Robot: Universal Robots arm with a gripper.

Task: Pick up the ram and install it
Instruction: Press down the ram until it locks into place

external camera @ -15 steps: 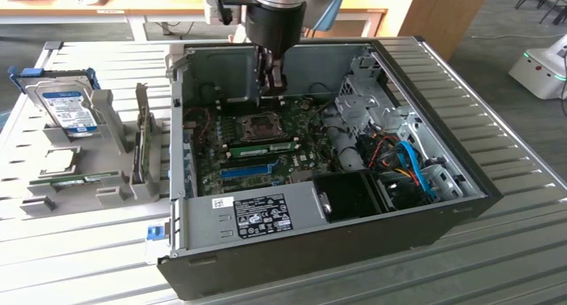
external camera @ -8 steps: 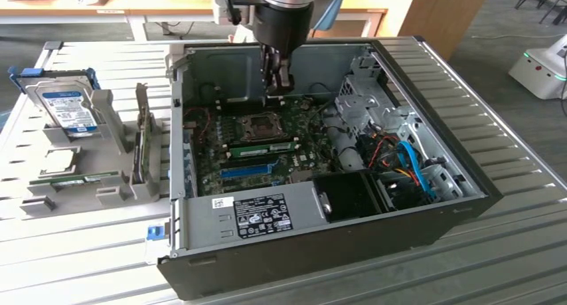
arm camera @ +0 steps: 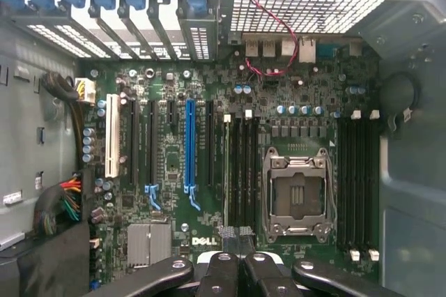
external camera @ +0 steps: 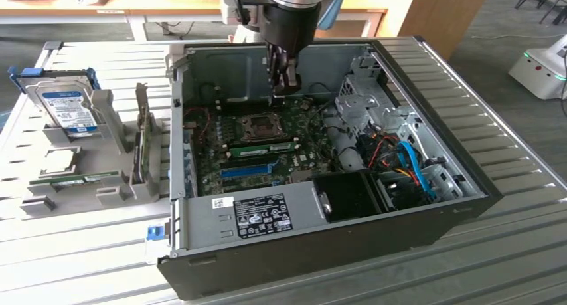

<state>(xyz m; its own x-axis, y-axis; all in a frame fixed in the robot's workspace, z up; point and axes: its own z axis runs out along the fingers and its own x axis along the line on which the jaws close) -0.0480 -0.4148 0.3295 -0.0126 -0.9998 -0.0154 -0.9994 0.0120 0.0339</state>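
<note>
The ram (external camera: 265,147) is a long green stick standing on edge in a motherboard slot beside the CPU socket (external camera: 262,126). Seen from above in the wrist view, the ram (arm camera: 226,171) is a thin pale line in the slot nearest the blue slot (arm camera: 189,145). My gripper (external camera: 285,86) hangs inside the open case, above the board and clear of the stick. In the wrist view my gripper (arm camera: 237,238) has its black fingertips pressed together, with nothing between them.
The open computer case (external camera: 443,212) lies on a slatted metal table (external camera: 80,252). At the exterior view's left, a grey rack (external camera: 106,195) holds a silver hard drive (external camera: 69,107) and another green board (external camera: 76,181). Blue and orange cables (external camera: 409,164) crowd the case's right side.
</note>
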